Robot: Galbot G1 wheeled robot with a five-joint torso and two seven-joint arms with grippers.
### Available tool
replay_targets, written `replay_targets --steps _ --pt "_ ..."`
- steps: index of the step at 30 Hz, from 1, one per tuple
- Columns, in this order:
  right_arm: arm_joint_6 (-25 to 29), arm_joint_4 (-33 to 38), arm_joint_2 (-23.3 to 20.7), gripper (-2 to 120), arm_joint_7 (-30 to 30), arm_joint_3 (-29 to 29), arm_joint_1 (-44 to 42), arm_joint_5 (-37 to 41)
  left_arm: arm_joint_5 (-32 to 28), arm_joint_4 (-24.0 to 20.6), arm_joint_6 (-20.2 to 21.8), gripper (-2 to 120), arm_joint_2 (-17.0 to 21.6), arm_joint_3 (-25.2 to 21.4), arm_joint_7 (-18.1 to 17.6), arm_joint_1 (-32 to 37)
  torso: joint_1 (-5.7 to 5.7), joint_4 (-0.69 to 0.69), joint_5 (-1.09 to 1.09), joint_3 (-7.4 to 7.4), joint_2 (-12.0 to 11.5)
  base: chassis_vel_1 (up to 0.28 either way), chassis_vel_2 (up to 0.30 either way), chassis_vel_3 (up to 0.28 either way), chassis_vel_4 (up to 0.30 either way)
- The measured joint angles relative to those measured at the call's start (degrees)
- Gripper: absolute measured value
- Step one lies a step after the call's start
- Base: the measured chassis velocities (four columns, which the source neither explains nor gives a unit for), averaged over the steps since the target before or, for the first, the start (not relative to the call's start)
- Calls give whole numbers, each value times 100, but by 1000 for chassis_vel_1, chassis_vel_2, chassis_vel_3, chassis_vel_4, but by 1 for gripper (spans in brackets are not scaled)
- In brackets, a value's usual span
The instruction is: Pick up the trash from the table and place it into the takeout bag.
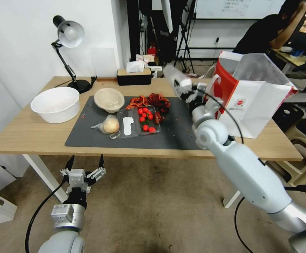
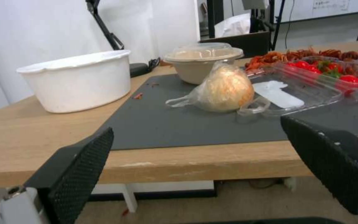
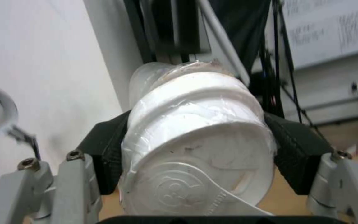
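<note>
**Right arm holds the lidded cup up beside the takeout bag**

From my head camera, I see the right gripper (image 1: 185, 88) raised above the table (image 1: 26, 135), at about 1 o'clock from the mat's centre. Its fingers (image 3: 297, 149) are clamped on both sides of the clear white-lidded cup (image 3: 195, 140), which is tilted, with its clear body reaching up and away toward 11 o'clock. The cup is in the air, off the table. The takeout bag (image 1: 256, 105) stands upright just beside the gripper at 3 o'clock, on the right end of the table, its mouth open and the silvery lining showing.

My left gripper (image 1: 85, 165) hangs below the near table edge, at about 7 o'clock from the mat, well apart from everything. Its fingers (image 2: 77, 174) are spread wide and hold nothing.

On the dark grey mat (image 1: 181, 135) the beige paper bowl (image 1: 109, 99) sits at 10 o'clock from the centre. The clear bag with the round bun (image 1: 109, 124) lies just below it, touching an open clear clamshell box (image 1: 133, 124) with cherry tomatoes (image 1: 146, 119) in its right half. Dried red peppers (image 1: 149, 101) lie at 12 o'clock from the box. A white tub (image 1: 56, 104) stands on bare wood left of the mat.
</note>
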Motion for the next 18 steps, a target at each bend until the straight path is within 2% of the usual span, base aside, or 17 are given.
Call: replay_targets --steps 9,13,15,17,18 --pt "-165 468 -388 69 178 965 133 -158 57 0 0 100 -13 40 4 8 0 -1 0 0 0 0 0 0 0" --pt "-549 615 -596 69 588 1270 91 -387 90 0 0 100 -24 59 5 9 0 0 0 -1 0 0 0 0 0" --pt "-1121 709 -711 69 1142 1471 -51 -624 97 0 0 100 -34 70 6 10 0 -1 2 0 0 0 0 0 0" --pt "-1284 725 -726 69 1301 1520 -91 -660 98 0 0 100 -35 72 6 11 0 -1 2 -1 0 0 0 0 0" --pt "-1519 729 -738 69 1565 1580 -171 -709 99 0 -4 100 -36 73 7 13 0 -2 1 -1 0 0 0 0 0"
